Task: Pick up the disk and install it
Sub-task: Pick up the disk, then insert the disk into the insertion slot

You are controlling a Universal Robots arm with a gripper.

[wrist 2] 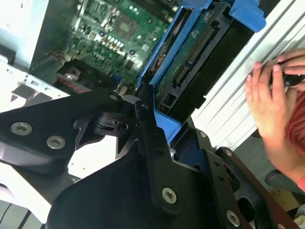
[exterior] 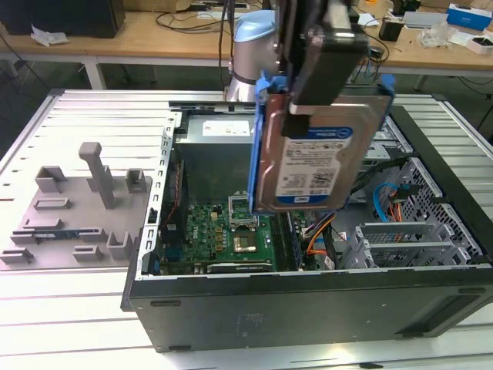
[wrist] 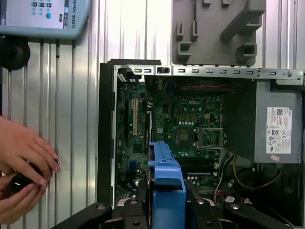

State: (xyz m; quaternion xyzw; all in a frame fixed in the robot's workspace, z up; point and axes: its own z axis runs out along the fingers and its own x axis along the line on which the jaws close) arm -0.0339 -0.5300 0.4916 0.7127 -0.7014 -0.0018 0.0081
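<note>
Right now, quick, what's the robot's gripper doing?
Gripper: shut on the disk, above the open computer case.
Person's hands: wrapped around a small dark object.

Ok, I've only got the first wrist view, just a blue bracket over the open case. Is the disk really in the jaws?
Observer: Yes; in the exterior view the gripper has its jaws shut on the top edge of the upright disk.
Operator: Label side?
Observer: Its white-and-blue label faces the exterior camera.
Operator: Over what?
Observer: It hangs over the computer case, between the motherboard and the drive cage at the exterior view's right.
</note>
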